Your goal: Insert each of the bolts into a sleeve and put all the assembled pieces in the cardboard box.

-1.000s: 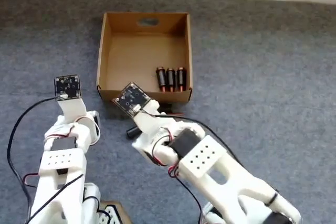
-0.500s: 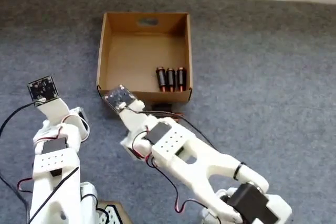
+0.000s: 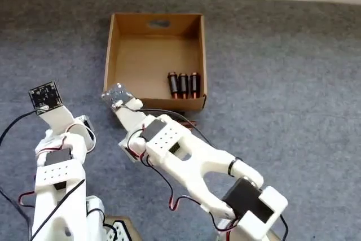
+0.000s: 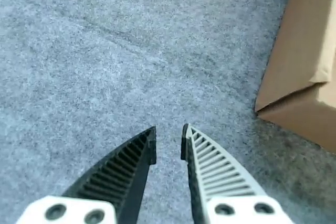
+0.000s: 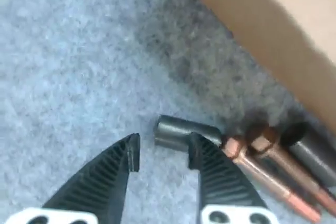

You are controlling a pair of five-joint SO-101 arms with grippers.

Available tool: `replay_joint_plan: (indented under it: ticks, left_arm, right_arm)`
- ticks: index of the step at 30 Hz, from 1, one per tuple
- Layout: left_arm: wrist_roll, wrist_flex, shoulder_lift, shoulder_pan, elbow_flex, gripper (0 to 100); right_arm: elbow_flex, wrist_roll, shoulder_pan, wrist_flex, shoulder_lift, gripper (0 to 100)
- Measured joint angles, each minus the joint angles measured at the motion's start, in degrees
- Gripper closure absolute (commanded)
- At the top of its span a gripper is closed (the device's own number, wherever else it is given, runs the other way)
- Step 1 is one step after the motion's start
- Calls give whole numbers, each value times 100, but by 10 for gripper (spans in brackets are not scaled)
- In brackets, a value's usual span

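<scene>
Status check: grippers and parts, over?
Left gripper empty over carpet by cardboard box. Right gripper open over loose sleeve, two bolts beside. Three assembled pieces boxed. Nothing between gripper and sleeve.

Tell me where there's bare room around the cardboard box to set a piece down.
The cardboard box floor is bare at left and back; three assembled pieces fill its near right corner. Carpet right of it is open. Crowded: bolts and sleeves by its front wall.
</scene>
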Motion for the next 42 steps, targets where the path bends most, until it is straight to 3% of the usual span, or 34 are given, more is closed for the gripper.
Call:
replay_joint_plan:
  ticks: [13, 22, 33, 37, 42]
  left_arm:
    - [0, 0, 0, 0, 0, 896]
    - [0, 0, 0, 0, 0, 896]
    - [0, 0, 0, 0, 0, 896]
    - [0, 0, 0, 0, 0, 896]
    - [0, 0, 0, 0, 0, 896]
  right_arm:
    - [-35, 2831, 0, 229, 105, 771]
    - [-70, 2980, 53, 246, 97, 899]
    - [-79, 2848, -9, 440, 97, 727]
    - [-325, 2796, 105, 791, 132, 712]
    - [-870, 3341, 185, 1257, 132, 712]
